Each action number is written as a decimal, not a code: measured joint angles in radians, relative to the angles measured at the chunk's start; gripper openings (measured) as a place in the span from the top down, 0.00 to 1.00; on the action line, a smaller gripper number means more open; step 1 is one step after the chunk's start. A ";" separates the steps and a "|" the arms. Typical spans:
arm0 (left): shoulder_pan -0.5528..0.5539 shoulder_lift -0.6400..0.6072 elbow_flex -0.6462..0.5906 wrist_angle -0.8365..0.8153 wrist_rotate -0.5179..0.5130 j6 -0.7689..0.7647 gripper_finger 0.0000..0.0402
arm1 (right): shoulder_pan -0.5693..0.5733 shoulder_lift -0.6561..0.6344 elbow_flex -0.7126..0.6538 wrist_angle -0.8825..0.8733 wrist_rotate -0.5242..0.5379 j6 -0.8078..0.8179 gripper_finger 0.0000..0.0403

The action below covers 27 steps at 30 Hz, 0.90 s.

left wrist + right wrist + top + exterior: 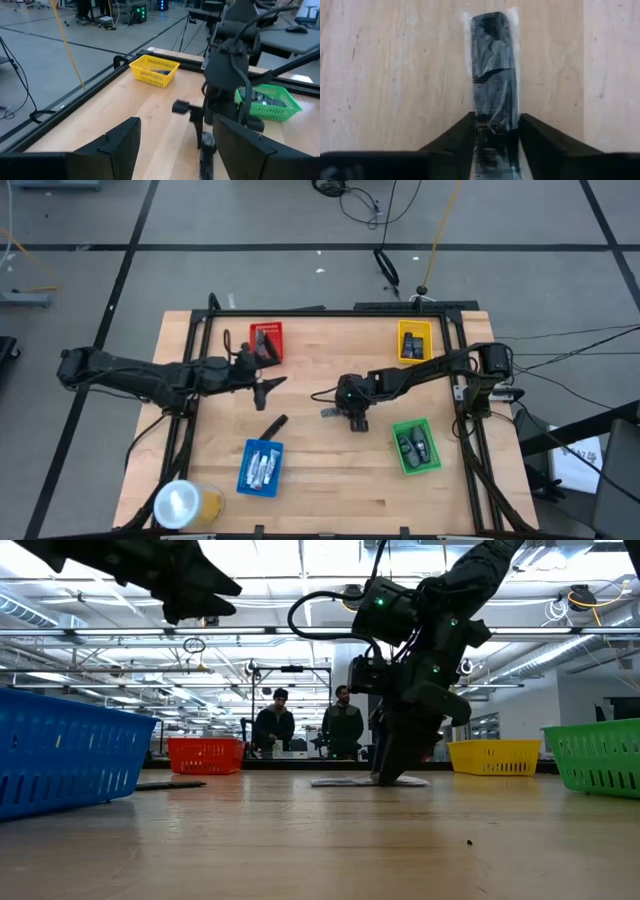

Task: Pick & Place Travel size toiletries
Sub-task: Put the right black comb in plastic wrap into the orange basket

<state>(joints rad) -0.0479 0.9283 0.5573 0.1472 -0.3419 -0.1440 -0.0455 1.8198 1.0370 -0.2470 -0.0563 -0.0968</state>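
Note:
A dark comb in a clear wrapper (492,65) lies flat on the wooden table near its middle; it also shows in the high view (329,412). My right gripper (496,120) points down at it, closing on its near end, and shows in the high view (355,418) and the low view (395,772). My left gripper (272,384) hangs open and empty above the table, left of the middle. A slim dark stick (272,425) lies on the table below it. My right gripper is closing on the wrapped comb's near end (487,125) with its two fingers (457,132), one by each long edge. The fingers come from above, pointing down, and lie across the comb. The comb lies flat on the table.
A red tray (267,340) stands far left, a yellow tray (415,342) far right, a green tray (416,446) near right and a blue tray (262,467) near left with white tubes. A yellowish roll (185,505) stands at the near left corner. Two people stand beyond the table (310,725).

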 joint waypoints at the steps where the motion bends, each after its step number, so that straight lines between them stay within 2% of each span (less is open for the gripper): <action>1: 0.000 -0.006 -0.004 -0.005 0.000 0.000 0.39 | -0.002 0.000 0.000 0.001 0.000 0.000 0.70; 10: 0.000 -0.006 -0.004 -0.004 0.000 0.002 0.39 | -0.021 0.000 0.000 0.005 0.003 -0.018 0.98; 20: 0.002 -0.006 -0.004 -0.017 -0.016 -0.008 0.39 | -0.020 -0.018 -0.003 0.063 0.010 -0.032 1.00; 27: 0.002 -0.006 -0.004 -0.019 -0.028 -0.016 0.39 | -0.021 -0.076 -0.002 0.130 0.113 -0.066 1.00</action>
<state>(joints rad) -0.0460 0.9226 0.5533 0.1281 -0.3702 -0.1596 -0.0662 1.7440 1.0351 -0.1168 0.0565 -0.1628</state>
